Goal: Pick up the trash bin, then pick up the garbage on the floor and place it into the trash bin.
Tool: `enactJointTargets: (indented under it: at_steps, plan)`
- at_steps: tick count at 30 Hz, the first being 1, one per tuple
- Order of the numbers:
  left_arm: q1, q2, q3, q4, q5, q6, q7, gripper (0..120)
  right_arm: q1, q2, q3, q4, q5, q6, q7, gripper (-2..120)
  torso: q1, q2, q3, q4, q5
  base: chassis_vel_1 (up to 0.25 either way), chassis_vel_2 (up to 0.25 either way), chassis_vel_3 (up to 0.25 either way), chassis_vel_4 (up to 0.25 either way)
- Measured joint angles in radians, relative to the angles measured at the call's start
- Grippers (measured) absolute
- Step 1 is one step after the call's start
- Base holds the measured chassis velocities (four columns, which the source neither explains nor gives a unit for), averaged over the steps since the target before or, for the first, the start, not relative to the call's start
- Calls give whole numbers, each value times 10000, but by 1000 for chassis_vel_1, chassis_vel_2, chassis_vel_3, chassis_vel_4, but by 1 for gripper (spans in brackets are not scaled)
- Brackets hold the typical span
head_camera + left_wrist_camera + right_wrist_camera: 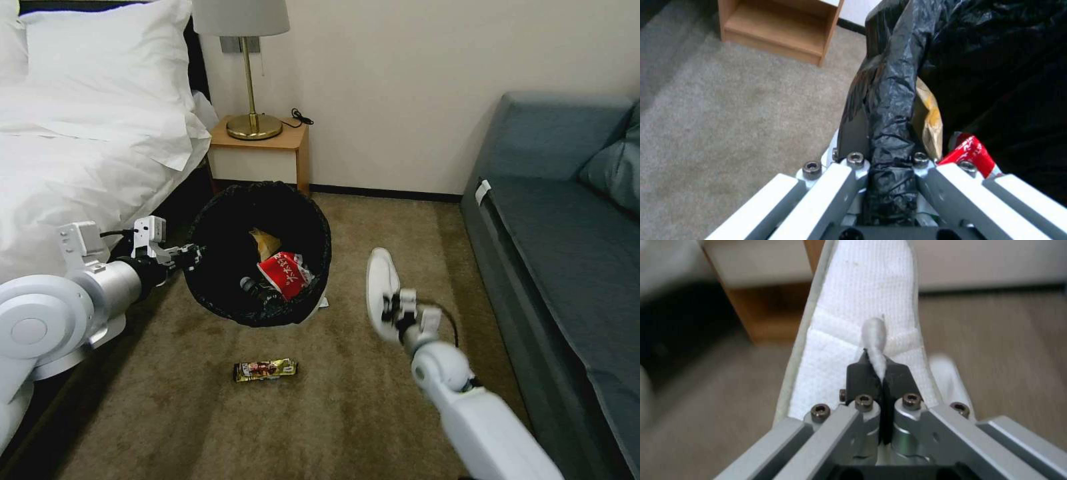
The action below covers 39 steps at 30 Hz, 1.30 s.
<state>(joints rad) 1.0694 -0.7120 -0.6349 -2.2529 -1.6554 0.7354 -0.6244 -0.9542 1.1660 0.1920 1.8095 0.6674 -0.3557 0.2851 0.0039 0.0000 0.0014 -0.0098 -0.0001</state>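
Observation:
The trash bin (259,253), round and lined with a crinkled black bag, hangs above the carpet. My left gripper (190,256) is shut on its left rim (891,110). Inside lie a red wrapper (285,273), a brown paper bag (265,243) and a dark bottle (257,291). To the bin's right, my right gripper (392,312) is shut on a flat white slipper (382,292), pinching a fold of its fabric (876,340) and holding it off the floor. A gold and brown snack wrapper (265,369) lies on the carpet in front of the bin.
A bed with white linen (80,147) is at the left. A wooden nightstand (261,155) with a brass lamp (252,100) stands by the wall behind the bin. A blue-grey sofa (567,253) runs along the right. Brown carpet (347,413) spreads between them.

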Motion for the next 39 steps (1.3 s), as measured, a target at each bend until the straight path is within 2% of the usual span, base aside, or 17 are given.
enactJointTargets:
  at_steps: [6, 8, 9, 12, 18, 25, 28, 37, 39]
  plan:
    - [39, -3, 91, -11, -10, 0, -61, 3, 989, -366, 109, 1089, 723, 239, 23, 0, 0, 0, 1, -2, 3, 0, 0, 0, 0]
    - [41, -4, 168, 15, -24, 0, -102, 3, 1779, -463, 81, 1428, 1070, 424, -155, 0, 0, 0, 1, -2, -1, 0, 0, 0, 0]
    - [41, -4, 168, 15, -24, 0, -102, 3, 1779, -463, 81, 1428, 1070, 424, -155, 0, 0, 0, 1, -2, -1, 0, 0, 0, 0]
    - [31, -30, 299, 51, -41, 0, -167, 3, 2957, -350, -246, 1729, 1574, 394, -281, 0, 1, 0, 1, 1, -1, 0, 0, 0, 0]
    - [-12, -18, 458, 69, -254, 0, -371, 3, 3898, -202, -711, 2346, 2213, 117, -797, 0, 1, 0, 1, 1, -1, 0, 0, 0, 0]
    - [-19, 17, 584, 68, -635, 0, -698, 3, 4038, -242, -1022, 3007, 2636, -296, -1315, 0, 1, 0, 1, 0, -1, 0, 0, 0, 0]
    - [-125, 30, 666, 64, -1313, 0, -1277, 3, 3896, -496, -1508, 3338, 2661, -388, -1589, 0, 0, 0, 1, -1, 1, 0, 0, 0, 0]
    - [-154, 139, 675, 2, -1894, -1, -1725, 3, 3367, -967, -2329, 3875, 2612, -577, -2110, 0, 0, 0, 0, 0, 0, 0, 0, 0, 0]
    - [-161, 172, 655, -82, -2476, -3, -2099, 3, 3082, -1136, -2409, 3922, 2433, -674, -2386, 0, 1, 0, 0, 0, 1, 0, 0, 0, 0]
